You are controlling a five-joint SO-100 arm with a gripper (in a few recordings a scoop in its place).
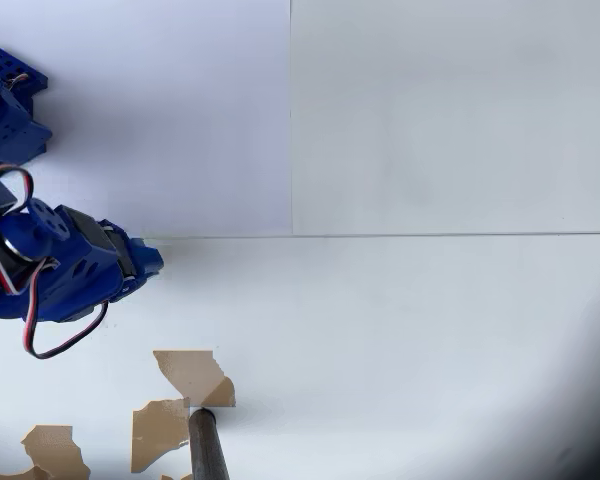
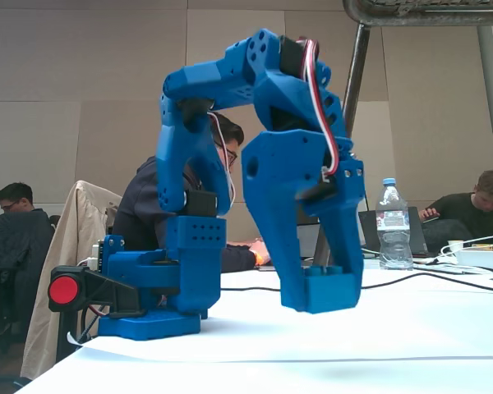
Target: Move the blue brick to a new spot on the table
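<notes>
The gripper (image 2: 324, 300) hung just above the table (image 2: 411, 336), its fingers closed on the blue brick (image 2: 333, 293), and still had to carry it well sideways before letting go.

People work at desks behind the white tabletop.

A person in dark clothing (image 2: 144, 217) sits bent forward over a desk, a pale jacket (image 2: 70, 246) draped over a chair beside them. A clear water bottle (image 2: 393, 226) stands upright near a laptop (image 2: 374, 231). In the overhead view, a dark rod (image 1: 207, 447) enters from the bottom edge.
</notes>
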